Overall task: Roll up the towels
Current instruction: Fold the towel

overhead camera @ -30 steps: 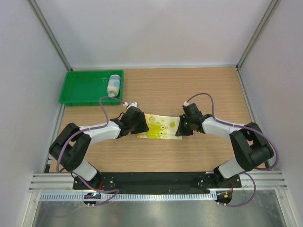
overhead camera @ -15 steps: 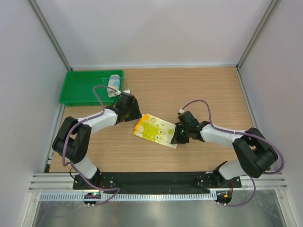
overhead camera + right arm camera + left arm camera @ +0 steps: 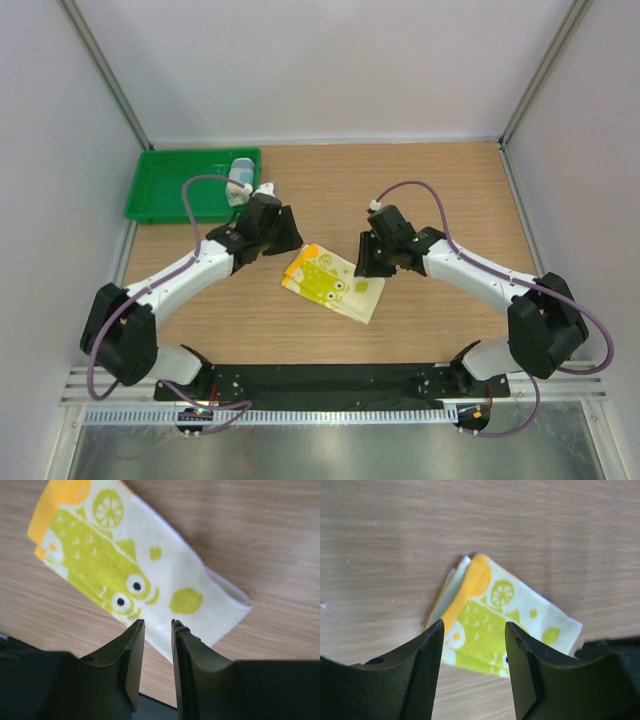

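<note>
Hovering above the wood-grain table (image 3: 450, 190), the left gripper (image 3: 473, 629) holds its black, ribbed fingers apart with nothing between them. The right gripper (image 3: 157, 625) leaves only a narrow gap and is also empty. Between the two, in the middle of the table, lies the flat, folded yellow-green and white terry towel (image 3: 330, 284). It sits slantwise, its ridged orange edge at the left end and lemon and frog prints facing up. Far left, a small light blue and white patterned towel (image 3: 240, 181) rests rolled at the right end of a shallow green plastic tray (image 3: 170, 190).
</note>
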Robot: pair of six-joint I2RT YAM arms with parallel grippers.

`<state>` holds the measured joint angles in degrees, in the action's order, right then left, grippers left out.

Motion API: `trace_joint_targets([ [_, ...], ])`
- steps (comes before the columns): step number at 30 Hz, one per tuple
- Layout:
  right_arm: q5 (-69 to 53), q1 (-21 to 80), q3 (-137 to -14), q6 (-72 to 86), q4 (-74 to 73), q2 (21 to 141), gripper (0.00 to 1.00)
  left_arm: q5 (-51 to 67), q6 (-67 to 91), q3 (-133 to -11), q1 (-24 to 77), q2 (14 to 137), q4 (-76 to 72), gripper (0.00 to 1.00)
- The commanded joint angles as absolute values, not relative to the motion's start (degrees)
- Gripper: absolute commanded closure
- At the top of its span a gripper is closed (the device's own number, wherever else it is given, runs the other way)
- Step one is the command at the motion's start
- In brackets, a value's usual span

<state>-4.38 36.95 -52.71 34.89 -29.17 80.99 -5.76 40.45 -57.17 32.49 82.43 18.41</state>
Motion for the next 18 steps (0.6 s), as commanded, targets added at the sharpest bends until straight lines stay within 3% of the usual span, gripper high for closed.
trace_joint_targets([
  [1,-1.76,33.58,-55.28,31.03,-31.99,83.75,0.66,-5.54,44.38,-52.05,35.15,78.58,20.22,0.47],
  [8,-1.40,31.82,-52.22,30.50,-28.39,90.26,0.71,-3.96,48.34,-48.16,37.27,81.99,14.86,0.47],
  [18,-3.95,31.90,-43.16,33.66,-24.88,87.02,0.73,-3.34,46.59,-52.29,36.13,93.95,11.78,0.47],
])
